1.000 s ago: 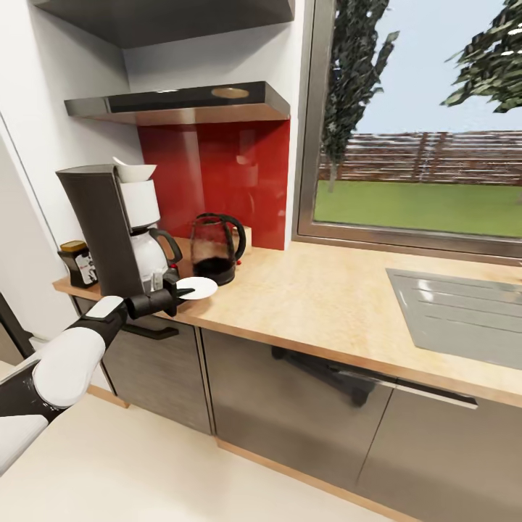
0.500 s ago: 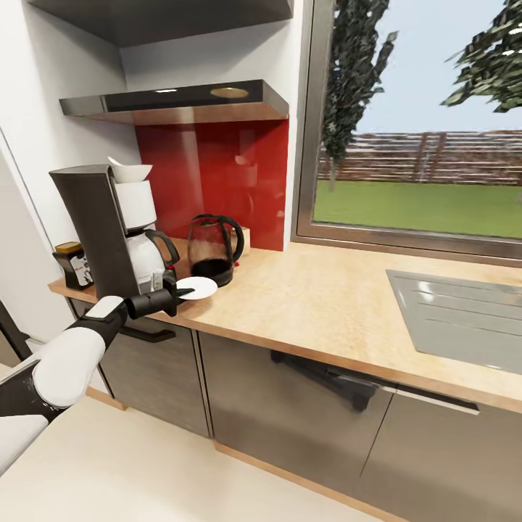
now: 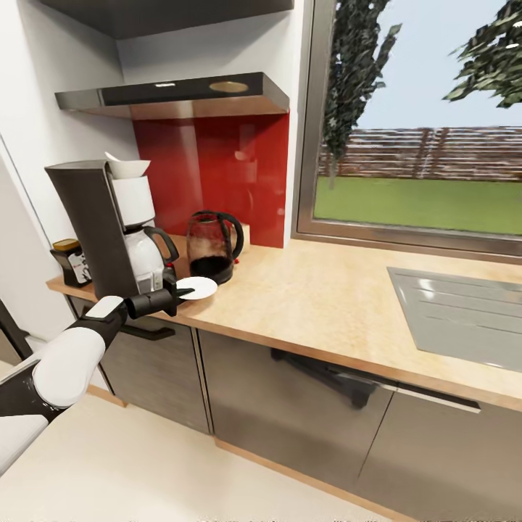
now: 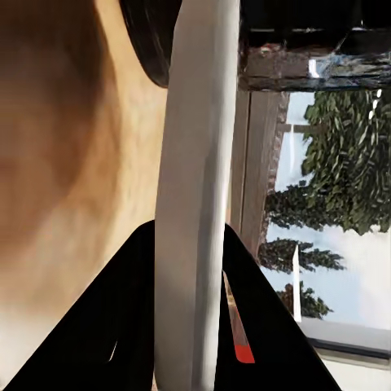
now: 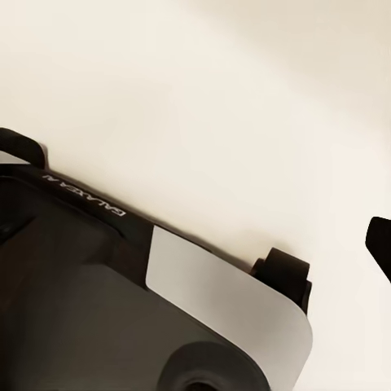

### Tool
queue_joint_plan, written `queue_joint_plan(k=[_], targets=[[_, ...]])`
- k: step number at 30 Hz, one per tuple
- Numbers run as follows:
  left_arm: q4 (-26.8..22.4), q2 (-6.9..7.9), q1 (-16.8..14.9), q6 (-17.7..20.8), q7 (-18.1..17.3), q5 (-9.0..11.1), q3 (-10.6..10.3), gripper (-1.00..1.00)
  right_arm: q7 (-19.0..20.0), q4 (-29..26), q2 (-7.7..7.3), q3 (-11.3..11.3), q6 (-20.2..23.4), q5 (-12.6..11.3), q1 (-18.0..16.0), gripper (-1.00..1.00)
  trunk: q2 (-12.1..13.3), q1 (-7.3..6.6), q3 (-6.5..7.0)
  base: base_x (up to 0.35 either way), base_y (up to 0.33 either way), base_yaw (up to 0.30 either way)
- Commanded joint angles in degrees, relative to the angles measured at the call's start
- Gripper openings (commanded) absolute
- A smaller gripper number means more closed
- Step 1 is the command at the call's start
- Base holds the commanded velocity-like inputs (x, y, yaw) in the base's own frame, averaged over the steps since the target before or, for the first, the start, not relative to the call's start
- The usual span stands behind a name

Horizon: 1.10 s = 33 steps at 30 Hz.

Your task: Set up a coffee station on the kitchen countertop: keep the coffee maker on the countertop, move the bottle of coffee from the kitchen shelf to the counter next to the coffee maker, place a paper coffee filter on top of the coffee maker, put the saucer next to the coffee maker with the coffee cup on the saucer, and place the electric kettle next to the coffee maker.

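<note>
Head view, lower left: the left claw (image 3: 176, 293) pinches the saucer (image 3: 198, 288) by its rim, level over the bench (image 3: 326, 304) edge, just before the electric kettle (image 3: 212, 248). Thin, stiff, likely slippery and breakable; an edge grip suits it.

The left arm (image 3: 69, 359) is showing glossy white rounded shells, narrowing to a black wrist and black left gripper (image 3: 176, 292). In the left wrist view its jaws are appearing as black wedges. The base (image 5: 122, 309) is showing black panels, a grey plate and small white lettering.
</note>
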Motion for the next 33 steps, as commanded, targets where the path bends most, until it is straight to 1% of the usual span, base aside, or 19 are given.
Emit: queue_joint_plan(k=[1,19,28,33], targets=[[0.0,0.0,-0.1,0.2,-0.3,-0.5,0.4,-1.0,0.2,0.2,0.01,0.5,-0.5,-0.3,-0.1,1.0,0.0,-0.01,-0.15,0.0,0.0,0.0],[0.0,0.02,-0.1,0.2,-0.3,-0.5,0.3,-1.0,0.2,0.3,0.06,0.5,-0.5,-0.3,-0.1,1.0,0.0,-0.01,-1.22,0.0,0.0,0.0],[0.0,0.09,-0.1,0.2,-0.3,-0.5,0.3,-1.0,0.2,0.2,0.06,0.4,-0.5,-0.3,-0.1,1.0,0.0,-0.01,-1.41,0.0,0.0,0.0],[0.0,0.09,-0.1,0.2,-0.3,-0.5,0.3,-1.0,0.2,0.2,0.08,0.4,-0.5,-0.3,-0.1,1.0,0.0,-0.01,-1.72,0.0,0.0,0.0]])
